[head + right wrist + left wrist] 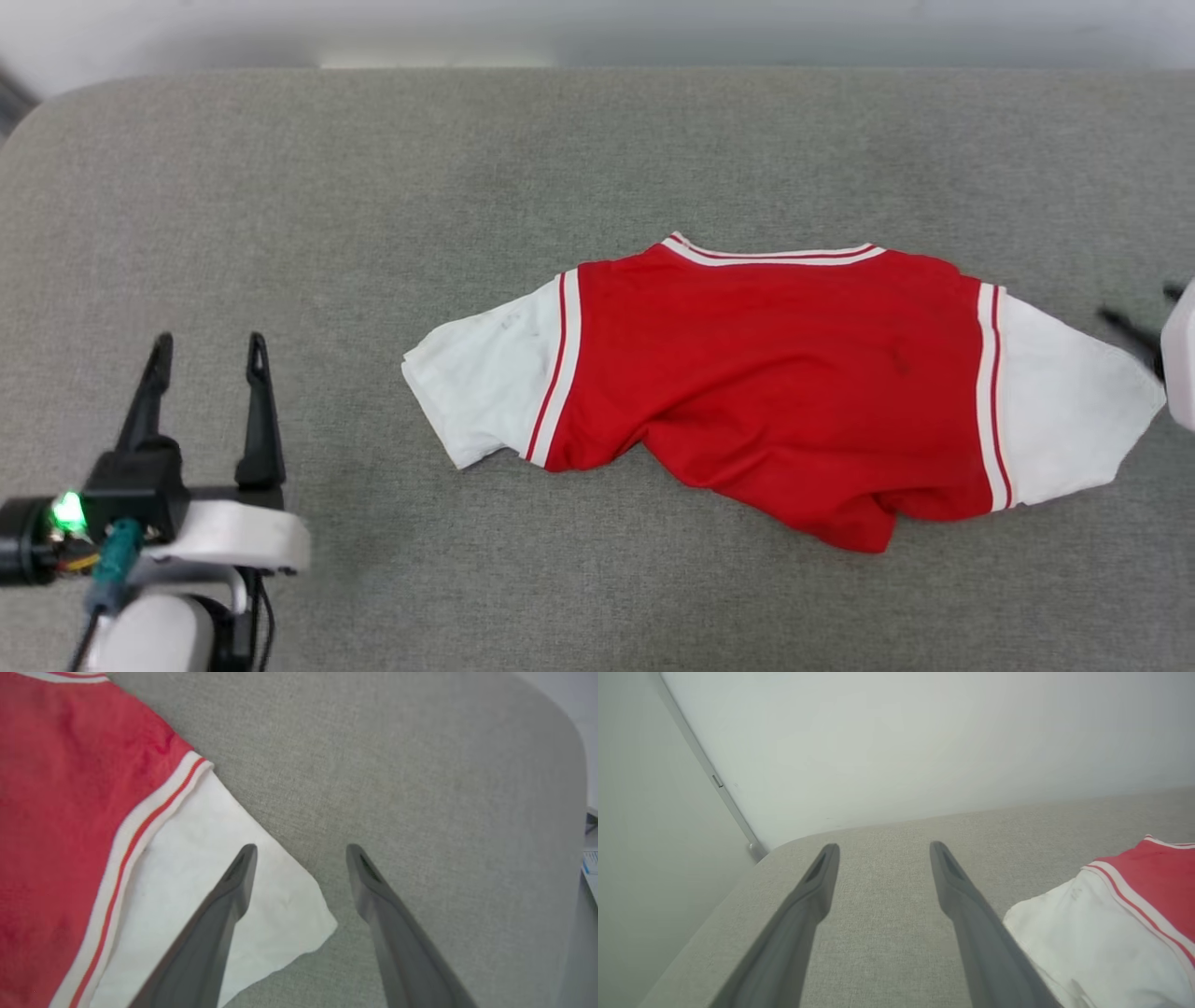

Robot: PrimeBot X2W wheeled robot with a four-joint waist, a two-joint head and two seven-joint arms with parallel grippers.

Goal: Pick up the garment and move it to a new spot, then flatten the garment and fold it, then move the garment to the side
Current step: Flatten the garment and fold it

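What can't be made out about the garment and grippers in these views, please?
Head view: the underside of the garment, hidden against the grey surface.
Head view: the right gripper, mostly cut off by the right edge.
Left wrist view: most of the garment, cut off by the right edge.

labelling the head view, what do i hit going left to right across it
left tool → garment, in three stretches: white sleeve → red body → other white sleeve → right tool at the right edge
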